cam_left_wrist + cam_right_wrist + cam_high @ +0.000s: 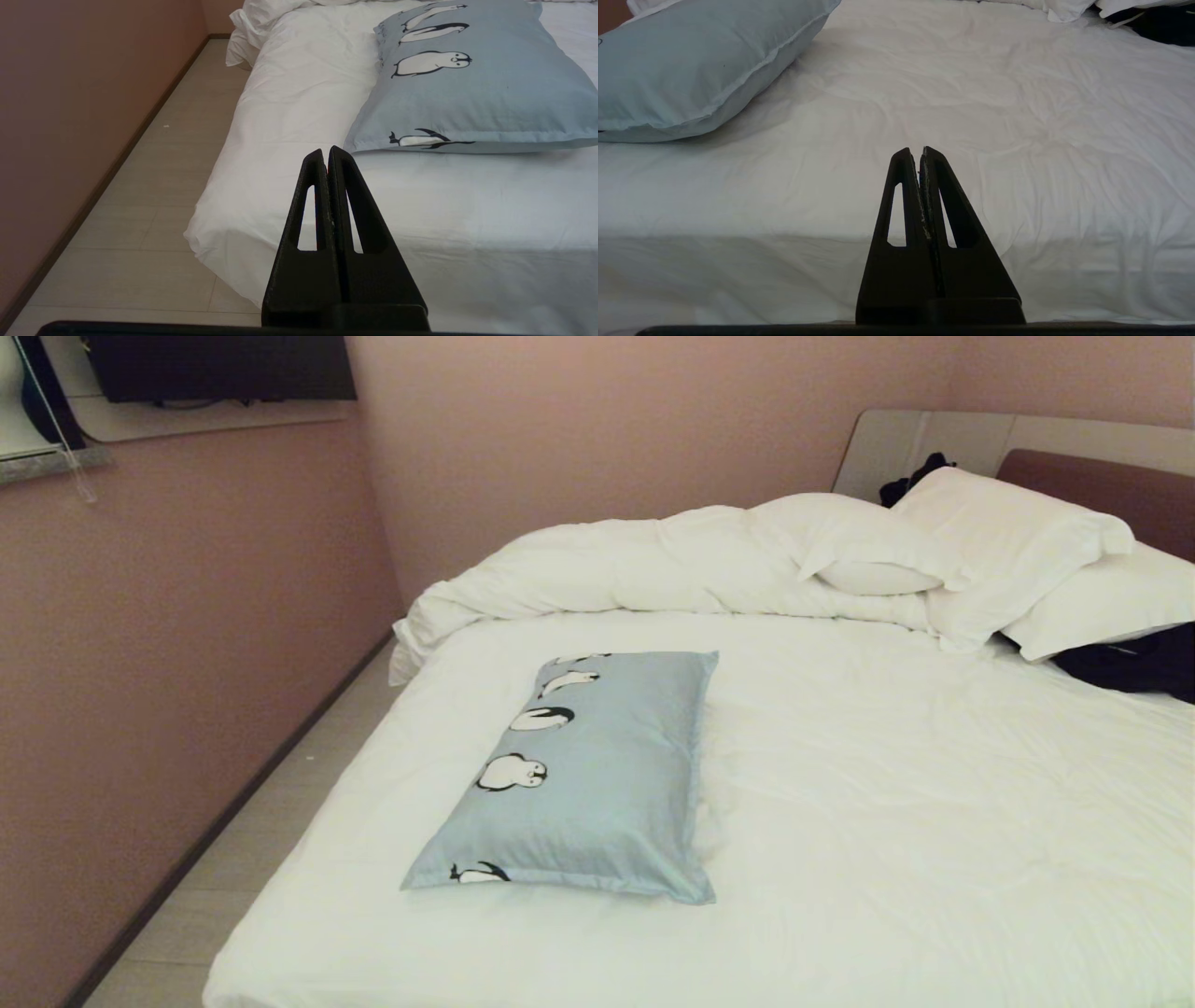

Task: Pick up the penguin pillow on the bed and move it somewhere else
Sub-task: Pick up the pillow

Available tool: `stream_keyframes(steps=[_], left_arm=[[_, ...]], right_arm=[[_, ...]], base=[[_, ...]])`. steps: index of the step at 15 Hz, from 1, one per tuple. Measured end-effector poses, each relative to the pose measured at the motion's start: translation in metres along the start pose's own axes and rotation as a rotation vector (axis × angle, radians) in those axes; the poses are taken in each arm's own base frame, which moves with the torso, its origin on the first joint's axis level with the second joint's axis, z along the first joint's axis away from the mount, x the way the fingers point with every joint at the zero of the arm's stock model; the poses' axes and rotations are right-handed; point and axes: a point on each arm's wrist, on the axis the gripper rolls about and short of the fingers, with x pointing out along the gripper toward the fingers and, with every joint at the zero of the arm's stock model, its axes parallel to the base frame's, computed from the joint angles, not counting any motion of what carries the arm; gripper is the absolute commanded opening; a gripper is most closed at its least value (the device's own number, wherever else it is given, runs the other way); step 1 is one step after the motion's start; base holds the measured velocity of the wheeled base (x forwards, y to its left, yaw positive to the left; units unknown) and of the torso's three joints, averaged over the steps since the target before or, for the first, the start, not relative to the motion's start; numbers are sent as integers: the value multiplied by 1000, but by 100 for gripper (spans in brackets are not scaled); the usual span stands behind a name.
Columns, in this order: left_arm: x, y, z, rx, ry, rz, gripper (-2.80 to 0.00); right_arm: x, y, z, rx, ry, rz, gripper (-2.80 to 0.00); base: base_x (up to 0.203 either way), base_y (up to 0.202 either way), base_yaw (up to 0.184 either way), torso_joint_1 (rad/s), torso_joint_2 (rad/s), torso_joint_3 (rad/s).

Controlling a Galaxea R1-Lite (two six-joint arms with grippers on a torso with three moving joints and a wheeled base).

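The penguin pillow [597,775], light blue with a row of black-and-white penguins, lies flat on the white sheet of the bed [887,821], toward its left side. My left gripper [327,151] is shut and empty, short of the bed's near edge, with the penguin pillow [472,88] ahead of it. My right gripper [915,151] is shut and empty too, facing the bare sheet, with the penguin pillow [691,70] off to one side. Neither arm shows in the head view.
A rumpled white duvet [653,560] and white pillows [1008,541] lie at the far end by the brown headboard [1102,490]. Dark clothing [1139,663] lies at the right. A pink wall [168,663] and a strip of floor [261,859] run along the bed's left.
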Motion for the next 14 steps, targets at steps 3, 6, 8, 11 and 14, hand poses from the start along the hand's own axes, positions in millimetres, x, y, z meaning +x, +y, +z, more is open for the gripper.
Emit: stream_keyframes(steps=[3, 6, 8, 11, 14], left_arm=[[0, 0, 0, 0, 0, 0, -280], [0, 0, 0, 0, 0, 0, -280], [0, 0, 0, 0, 0, 0, -280], [0, 0, 0, 0, 0, 0, -280], [0, 0, 0, 0, 0, 0, -280]], right_arm=[[-8, -1, 24, 4, -61, -2, -280], [-11, -2, 52, 8, -43, 6, -280], [-2, -2, 64, 24, 46, 22, -280], [26, -1, 79, 53, 229, 85, -280], [63, 2, 85, 83, 400, 157, -280]], base=[[0, 0, 0, 0, 0, 0], [0, 0, 0, 0, 0, 0], [0, 0, 0, 0, 0, 0], [0, 0, 0, 0, 0, 0], [0, 0, 0, 0, 0, 0]])
